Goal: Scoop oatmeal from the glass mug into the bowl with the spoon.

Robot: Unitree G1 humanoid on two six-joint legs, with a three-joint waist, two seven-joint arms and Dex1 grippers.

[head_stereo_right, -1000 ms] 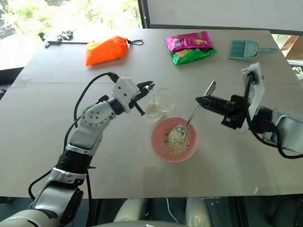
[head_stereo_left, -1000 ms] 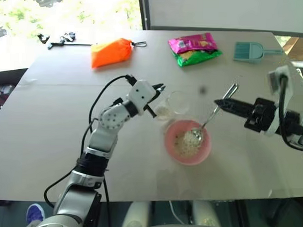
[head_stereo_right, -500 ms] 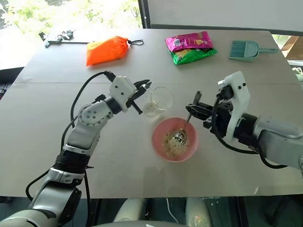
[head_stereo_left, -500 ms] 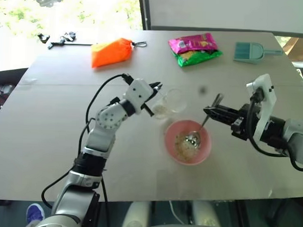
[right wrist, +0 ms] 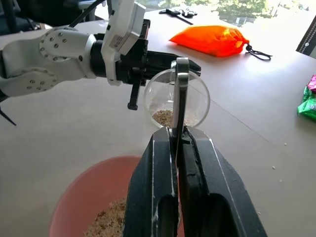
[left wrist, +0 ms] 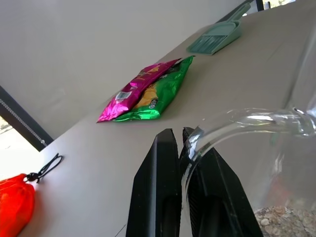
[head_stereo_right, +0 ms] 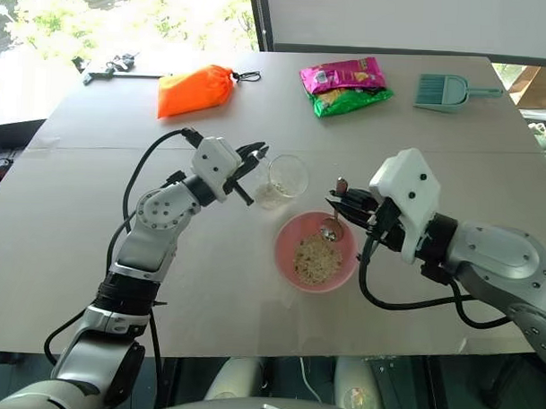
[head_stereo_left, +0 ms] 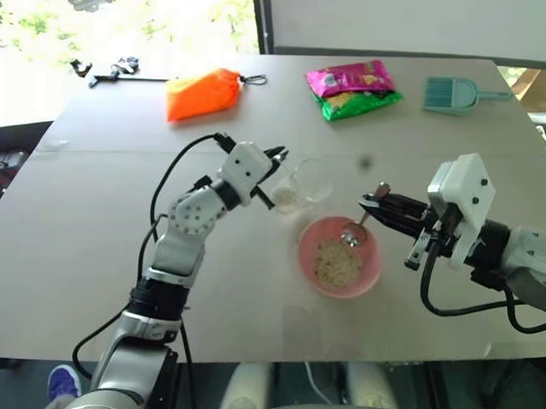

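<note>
While the left end effector (head_stereo_left: 276, 156) pinches the handle of the glass mug (head_stereo_left: 307, 181) between its 2 black fingers (left wrist: 157, 192), the mug is held tilted with a little oatmeal (right wrist: 167, 117) lying in its bottom. Just at 5 o'clock of the mug sits the pink bowl (head_stereo_left: 338, 258), holding a pale heap of flakes of its own. At 1 o'clock of the bowl, the right end effector (head_stereo_left: 369, 200) has its fingers pressed together on the handle of the spoon (head_stereo_right: 332, 223), whose small oval scoop hangs over the bowl's far right edge, handle rising up and away from it. Whether the scoop touches the flakes I cannot tell. Toward 12 o'clock on the tabletop lie a pink and green snack packet (head_stereo_left: 353, 87) and, at about 1 o'clock, a teal dustpan (head_stereo_left: 456, 93). An orange pouch (head_stereo_left: 201, 93) rests at 11 o'clock, with a black cord (head_stereo_left: 107, 72) at its right end.
</note>
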